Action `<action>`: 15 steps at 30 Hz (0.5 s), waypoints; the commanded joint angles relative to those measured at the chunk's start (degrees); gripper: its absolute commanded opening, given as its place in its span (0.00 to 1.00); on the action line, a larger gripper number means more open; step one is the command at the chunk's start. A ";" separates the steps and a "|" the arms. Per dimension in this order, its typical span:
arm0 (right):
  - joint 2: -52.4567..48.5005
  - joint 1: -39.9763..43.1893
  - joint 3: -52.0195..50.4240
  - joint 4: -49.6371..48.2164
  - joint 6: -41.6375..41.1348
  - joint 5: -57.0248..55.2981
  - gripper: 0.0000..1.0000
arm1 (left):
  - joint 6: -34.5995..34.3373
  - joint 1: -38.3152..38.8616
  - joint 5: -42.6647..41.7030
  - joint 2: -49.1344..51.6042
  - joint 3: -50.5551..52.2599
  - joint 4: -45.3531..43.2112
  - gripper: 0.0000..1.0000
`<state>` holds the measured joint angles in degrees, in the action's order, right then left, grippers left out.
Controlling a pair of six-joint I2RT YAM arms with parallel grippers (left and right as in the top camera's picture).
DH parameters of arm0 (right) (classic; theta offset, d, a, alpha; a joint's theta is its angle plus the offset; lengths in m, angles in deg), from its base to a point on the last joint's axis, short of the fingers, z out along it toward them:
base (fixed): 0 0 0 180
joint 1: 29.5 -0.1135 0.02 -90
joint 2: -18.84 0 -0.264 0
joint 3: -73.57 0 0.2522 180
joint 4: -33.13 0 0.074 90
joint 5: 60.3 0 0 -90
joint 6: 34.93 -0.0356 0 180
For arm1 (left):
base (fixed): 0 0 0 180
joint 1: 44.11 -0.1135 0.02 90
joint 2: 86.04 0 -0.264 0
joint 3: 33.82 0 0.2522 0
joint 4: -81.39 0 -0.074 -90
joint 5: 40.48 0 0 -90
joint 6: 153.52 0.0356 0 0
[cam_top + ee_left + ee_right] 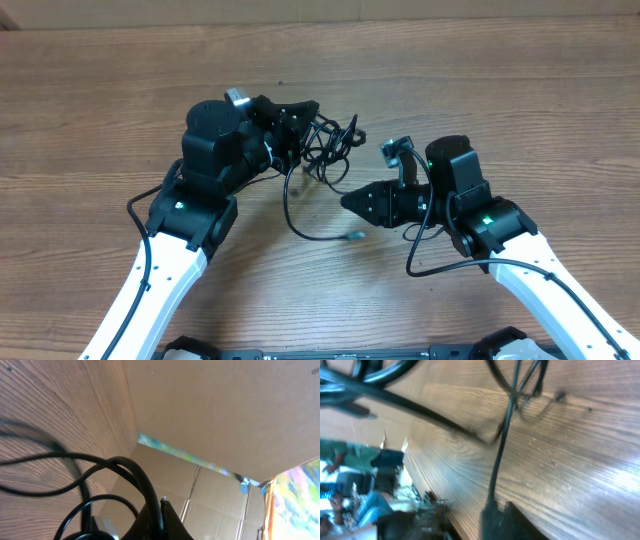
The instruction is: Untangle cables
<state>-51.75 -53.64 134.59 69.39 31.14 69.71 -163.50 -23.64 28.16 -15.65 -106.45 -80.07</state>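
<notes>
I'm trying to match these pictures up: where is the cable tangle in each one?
Overhead: cables just above centre.
Left wrist: cables loop at lower left.
Right wrist: cables cross the top, one strand running down.
Shared landmark: the wooden table.

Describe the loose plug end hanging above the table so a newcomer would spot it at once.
Above the wooden table, seen from overhead, look just below the right hand's tip. A small grey plug hangs there, ending a thin black cord that curves down from the cables tangled by the left hand; it alone sits clear of the knot.
</notes>
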 commanded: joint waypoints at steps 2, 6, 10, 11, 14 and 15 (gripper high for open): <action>0.17 -0.22 1.09 -1.42 0.20 -2.05 0.56 | 5.42 -0.63 -2.36 -0.76 -1.18 -0.37 0.04; 0.17 -0.22 1.09 -2.73 0.15 -2.05 0.61 | 9.03 -0.63 -2.73 -0.76 -1.18 -0.33 0.04; 0.48 -0.11 1.16 -3.41 -0.52 -2.03 0.62 | 14.21 -0.63 -3.15 -0.76 -1.18 -0.33 0.04; 0.76 0.00 1.16 -3.56 -1.64 -2.01 0.62 | 15.85 -0.63 -3.15 -0.76 -1.18 -0.33 0.04; 1.84 1.25 1.16 -4.13 -6.58 -1.79 0.61 | 21.75 -0.63 -3.10 -0.76 -1.18 -0.33 0.04; 2.32 1.99 1.16 -4.22 -8.81 -1.62 0.61 | 23.65 -0.63 -3.10 -0.76 -1.18 -0.31 0.04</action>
<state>-51.55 -53.16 134.59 65.76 27.95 68.27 -148.46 -23.64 25.95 -15.65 -106.45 -79.96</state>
